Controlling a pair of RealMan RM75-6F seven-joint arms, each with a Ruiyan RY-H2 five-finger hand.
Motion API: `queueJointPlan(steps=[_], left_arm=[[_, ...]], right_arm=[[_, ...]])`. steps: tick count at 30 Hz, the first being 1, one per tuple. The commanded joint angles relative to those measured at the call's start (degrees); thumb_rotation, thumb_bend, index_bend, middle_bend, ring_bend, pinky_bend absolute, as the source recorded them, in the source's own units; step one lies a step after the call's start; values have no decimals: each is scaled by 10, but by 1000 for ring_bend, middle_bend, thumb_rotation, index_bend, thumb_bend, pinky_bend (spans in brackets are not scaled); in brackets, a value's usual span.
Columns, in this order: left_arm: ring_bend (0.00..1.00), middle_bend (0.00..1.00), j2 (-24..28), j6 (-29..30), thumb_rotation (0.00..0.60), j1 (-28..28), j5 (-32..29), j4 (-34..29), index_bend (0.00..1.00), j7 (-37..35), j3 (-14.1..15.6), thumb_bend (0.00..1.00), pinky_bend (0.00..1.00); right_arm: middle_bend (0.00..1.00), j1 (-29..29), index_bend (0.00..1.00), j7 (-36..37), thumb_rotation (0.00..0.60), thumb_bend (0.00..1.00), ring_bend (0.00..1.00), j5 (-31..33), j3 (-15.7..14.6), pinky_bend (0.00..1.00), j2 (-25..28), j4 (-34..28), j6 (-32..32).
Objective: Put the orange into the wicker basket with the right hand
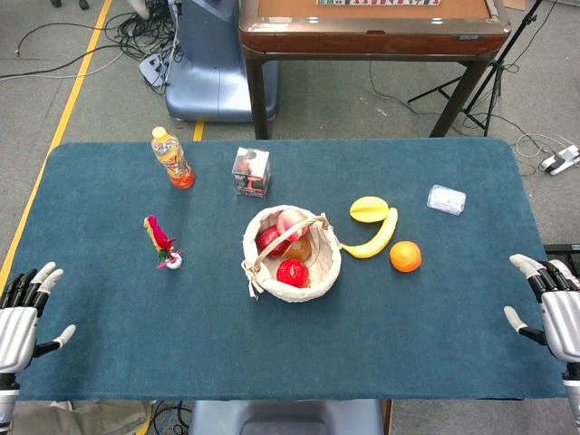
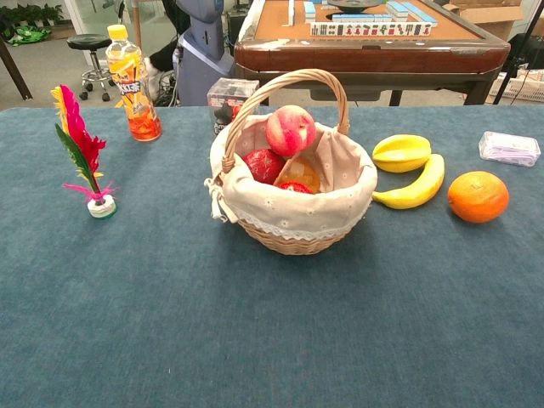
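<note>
Evidently the orange is judged firm, light, rollable; an over-the-top wrap is being favoured. The right robot hand is being held spread, empty, at the bench edge.

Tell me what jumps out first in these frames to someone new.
The wicker basket at the middle of the blue table, cloth-lined and already holding red and peach-coloured fruit. Just right of it lie a banana and the orange, the orange alone on the cloth, apart from the basket. Both robot hands sit at the table's near corners with fingers spread, holding nothing: left robot hand, right robot hand.
</note>
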Motion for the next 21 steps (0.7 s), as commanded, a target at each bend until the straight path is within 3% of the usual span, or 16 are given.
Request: queueJointPlan(steps=[1, 13, 21], left_arm=[[19, 42, 0, 0, 600, 0, 1, -1, 126, 0, 0, 220, 16], [19, 42, 1, 2, 600, 2, 0, -4, 126, 3, 1, 219, 16], [19, 42, 1, 5, 600, 3, 3, -6, 126, 6, 3, 220, 16]], right_arm=[[221, -1, 182, 0, 600, 265, 171, 0, 0, 399, 1, 0, 0], [221, 9, 182, 3, 600, 259, 171, 1, 1, 399, 2, -1, -19], [147, 85, 74, -24, 600, 188, 143, 55, 27, 391, 17, -18, -145]])
